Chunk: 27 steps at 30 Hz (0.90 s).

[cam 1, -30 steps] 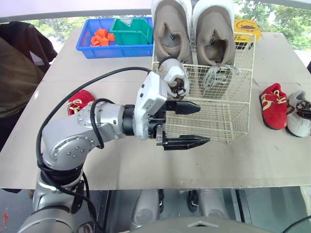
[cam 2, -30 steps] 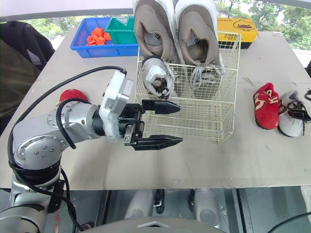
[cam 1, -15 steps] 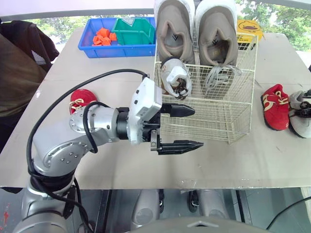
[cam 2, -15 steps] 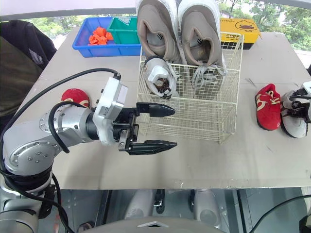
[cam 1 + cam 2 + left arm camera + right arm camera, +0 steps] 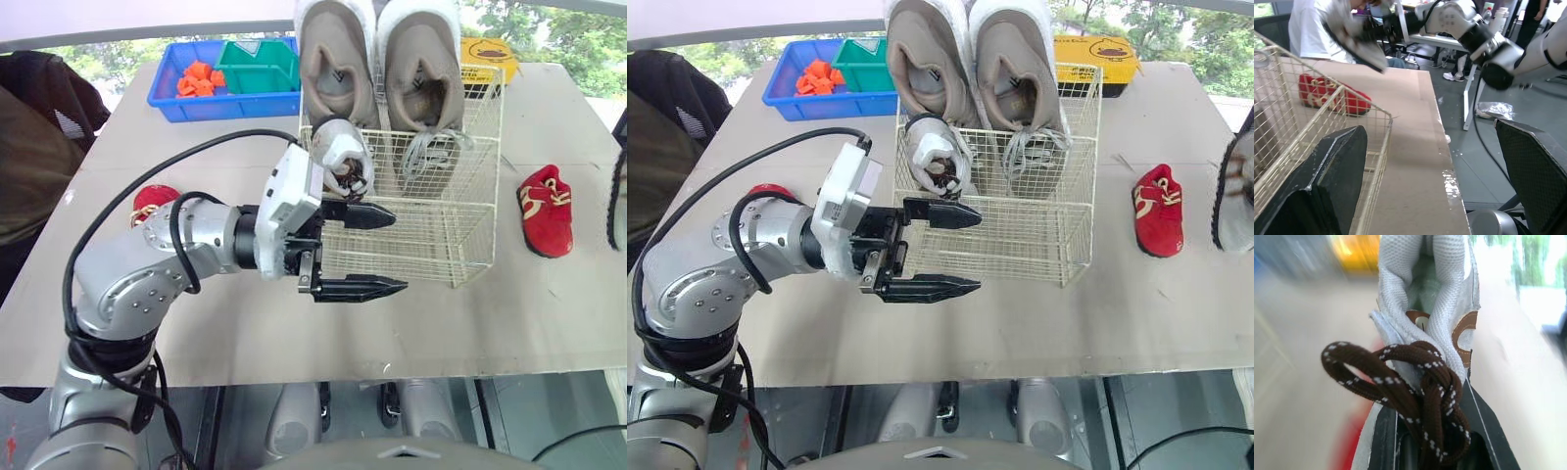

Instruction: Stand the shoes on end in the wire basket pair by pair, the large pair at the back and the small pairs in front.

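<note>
Left pincer [image 5: 397, 252] spread, level beside wire basket [image 5: 460, 235]; right pincer [image 5: 1431, 407] tight on grey shoe [image 5: 1449, 308]

Left gripper [image 5: 1425, 131], seen along my own two black fingers [image 5: 1327, 196], which stand wide apart in the foreground. One finger overlaps the wire basket [image 5: 1385, 142]; the other shows against the floor [image 5: 1498, 88] past the table [image 5: 1410, 161] edge. A red shoe [image 5: 1354, 104] lies on the table beyond the basket's mesh. In the background, my right arm [image 5: 1464, 24] holds a blurred grey shoe [image 5: 1354, 41] in the air, in front of a person in white [image 5: 1312, 24].
</note>
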Each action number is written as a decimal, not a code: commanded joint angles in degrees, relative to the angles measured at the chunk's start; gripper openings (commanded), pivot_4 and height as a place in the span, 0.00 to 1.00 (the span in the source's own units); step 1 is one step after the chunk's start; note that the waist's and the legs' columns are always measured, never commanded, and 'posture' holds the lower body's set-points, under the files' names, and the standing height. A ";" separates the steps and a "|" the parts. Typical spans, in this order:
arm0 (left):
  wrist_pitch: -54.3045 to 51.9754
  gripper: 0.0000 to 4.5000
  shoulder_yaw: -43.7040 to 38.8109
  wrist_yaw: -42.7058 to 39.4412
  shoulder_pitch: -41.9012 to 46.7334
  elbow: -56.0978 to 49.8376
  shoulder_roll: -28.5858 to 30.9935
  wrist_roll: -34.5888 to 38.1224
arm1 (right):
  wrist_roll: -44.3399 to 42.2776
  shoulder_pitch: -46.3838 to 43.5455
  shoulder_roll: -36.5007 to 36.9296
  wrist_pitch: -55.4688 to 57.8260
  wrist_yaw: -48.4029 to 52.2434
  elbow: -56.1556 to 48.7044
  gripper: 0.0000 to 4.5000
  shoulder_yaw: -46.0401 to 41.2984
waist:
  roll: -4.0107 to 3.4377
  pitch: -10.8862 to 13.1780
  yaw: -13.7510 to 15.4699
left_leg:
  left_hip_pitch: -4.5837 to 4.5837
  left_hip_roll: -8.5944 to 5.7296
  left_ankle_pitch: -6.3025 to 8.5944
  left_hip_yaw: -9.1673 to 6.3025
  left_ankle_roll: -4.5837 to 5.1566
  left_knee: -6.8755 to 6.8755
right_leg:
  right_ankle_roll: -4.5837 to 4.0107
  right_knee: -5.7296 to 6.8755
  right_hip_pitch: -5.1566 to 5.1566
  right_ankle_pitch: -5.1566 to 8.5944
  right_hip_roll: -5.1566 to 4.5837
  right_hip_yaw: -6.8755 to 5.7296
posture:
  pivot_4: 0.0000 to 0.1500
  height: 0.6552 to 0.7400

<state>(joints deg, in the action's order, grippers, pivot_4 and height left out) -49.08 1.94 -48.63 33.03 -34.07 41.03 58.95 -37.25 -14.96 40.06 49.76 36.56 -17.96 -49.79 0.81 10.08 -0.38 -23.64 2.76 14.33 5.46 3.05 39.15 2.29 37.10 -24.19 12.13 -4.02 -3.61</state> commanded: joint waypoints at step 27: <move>12.28 1.00 -28.33 6.41 -34.79 -12.37 1.09 6.81 | 36.26 8.31 -31.29 -65.57 -25.02 -5.15 0.01 49.99 | 0.10 -0.03 -0.53 | -0.09 0.19 -0.10 0.25 -0.20 -0.05 | -0.42 -0.02 -0.25 0.05 -0.05 0.30 | 1.00 1.00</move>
<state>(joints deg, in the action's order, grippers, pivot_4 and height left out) -38.63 -24.39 -41.56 -1.27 -44.51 41.39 66.24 -1.71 -6.75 8.95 -12.58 11.98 -22.88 0.01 0.91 10.06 -0.91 -23.74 2.96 14.23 5.72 2.85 39.11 1.83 37.08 -24.44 12.16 -4.08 -3.31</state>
